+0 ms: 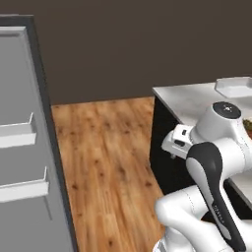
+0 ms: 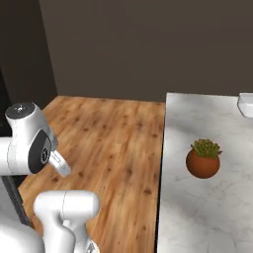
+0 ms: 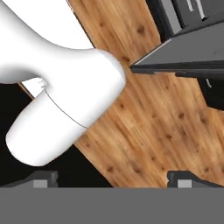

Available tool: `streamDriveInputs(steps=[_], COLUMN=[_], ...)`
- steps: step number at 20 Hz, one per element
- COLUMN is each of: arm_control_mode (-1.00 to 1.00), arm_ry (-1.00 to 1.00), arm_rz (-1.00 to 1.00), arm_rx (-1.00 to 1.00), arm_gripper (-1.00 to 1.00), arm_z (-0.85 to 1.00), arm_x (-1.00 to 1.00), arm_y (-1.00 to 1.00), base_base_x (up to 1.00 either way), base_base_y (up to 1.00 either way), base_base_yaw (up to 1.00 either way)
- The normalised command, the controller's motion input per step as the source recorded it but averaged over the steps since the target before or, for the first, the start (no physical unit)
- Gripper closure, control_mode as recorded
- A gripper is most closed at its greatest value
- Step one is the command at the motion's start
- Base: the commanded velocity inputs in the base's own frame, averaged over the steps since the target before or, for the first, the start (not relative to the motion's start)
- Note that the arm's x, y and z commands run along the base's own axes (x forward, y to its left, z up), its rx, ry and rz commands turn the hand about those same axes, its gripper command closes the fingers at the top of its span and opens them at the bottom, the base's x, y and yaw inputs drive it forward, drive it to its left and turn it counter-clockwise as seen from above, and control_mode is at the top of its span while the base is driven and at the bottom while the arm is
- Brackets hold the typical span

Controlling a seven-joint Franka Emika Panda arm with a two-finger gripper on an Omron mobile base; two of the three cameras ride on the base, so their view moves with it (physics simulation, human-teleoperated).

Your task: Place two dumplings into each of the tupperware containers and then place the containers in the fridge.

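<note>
Warm wooden plank floor (image 1: 108, 162) spreading across the middle, knots showing in the boards. Dark brown wall (image 2: 148, 44) closing off the far side. Pale marbled counter (image 2: 207, 212) on the right, set on a black base (image 1: 162, 147) that drops straight to the floor. Small potted succulent (image 2: 203, 158) standing upright on the counter, green rosette in a round terracotta pot, well apart from the counter's near edge.
</note>
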Motion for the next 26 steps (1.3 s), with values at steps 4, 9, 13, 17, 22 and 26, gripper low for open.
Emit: streamDriveInputs(steps=[4,9,13,17,22,26], arm_control_mode=[1.0,1.0,1.0,1.0,1.0,1.0], arm_ry=[0.0,0.0,0.0,0.0,0.0,0.0], arm_rz=[0.0,0.0,0.0,0.0,0.0,0.0], arm_rx=[0.0,0.0,0.0,0.0,0.0,0.0], arm_gripper=[-1.0,-1.0,-1.0,-1.0,-1.0,-1.0], arm_z=[0.0,0.0,0.0,0.0,0.0,0.0], arm_x=[0.0,0.0,0.0,0.0,0.0,0.0], arm_y=[0.0,0.0,0.0,0.0,0.0,0.0], base_base_x=[0.65,0.61,0.85,1.0,1.0,1.0], base_base_y=[0.35,0.97,0.55,0.0,-0.25,-0.44], base_base_yaw=[-0.12,-0.07,-0.06,-0.05,0.0,0.0])
